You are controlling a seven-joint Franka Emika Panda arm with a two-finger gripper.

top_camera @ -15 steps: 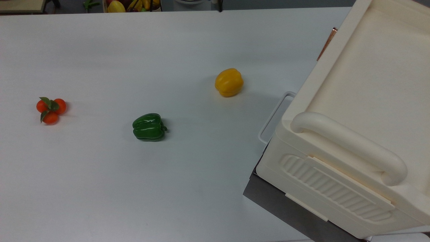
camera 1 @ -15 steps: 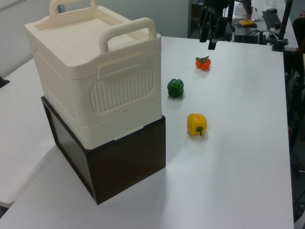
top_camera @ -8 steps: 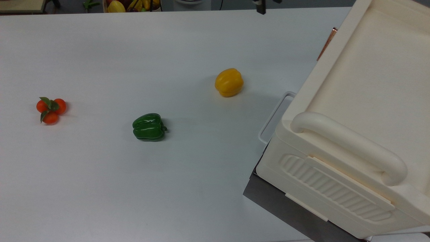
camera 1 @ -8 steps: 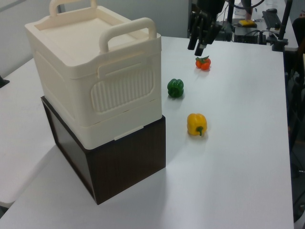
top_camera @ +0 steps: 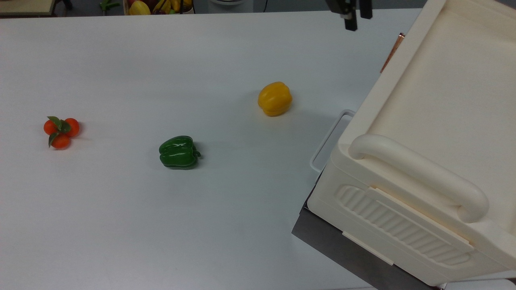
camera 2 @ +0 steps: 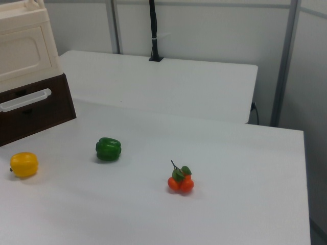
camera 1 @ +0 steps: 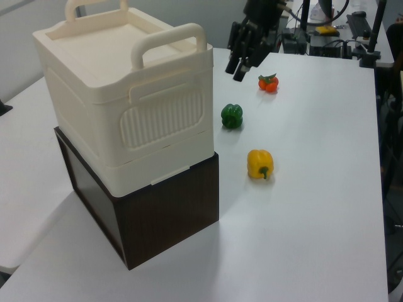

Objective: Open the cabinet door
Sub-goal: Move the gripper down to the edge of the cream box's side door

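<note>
Gripper, fingers slightly parted and holding nothing, above the white table near the cream cabinet's door, a stiff, light-looking panel (probably slippery) best taken by its white handle, right of centre in the top view.

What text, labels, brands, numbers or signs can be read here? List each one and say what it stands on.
None: no readable word, label, brand, number or sign appears.
The cream cabinet, its cabinet door, the dark base and the table are plain.
The yellow pepper, green pepper and oranges carry no stickers.
The tool shows no marking.
</note>
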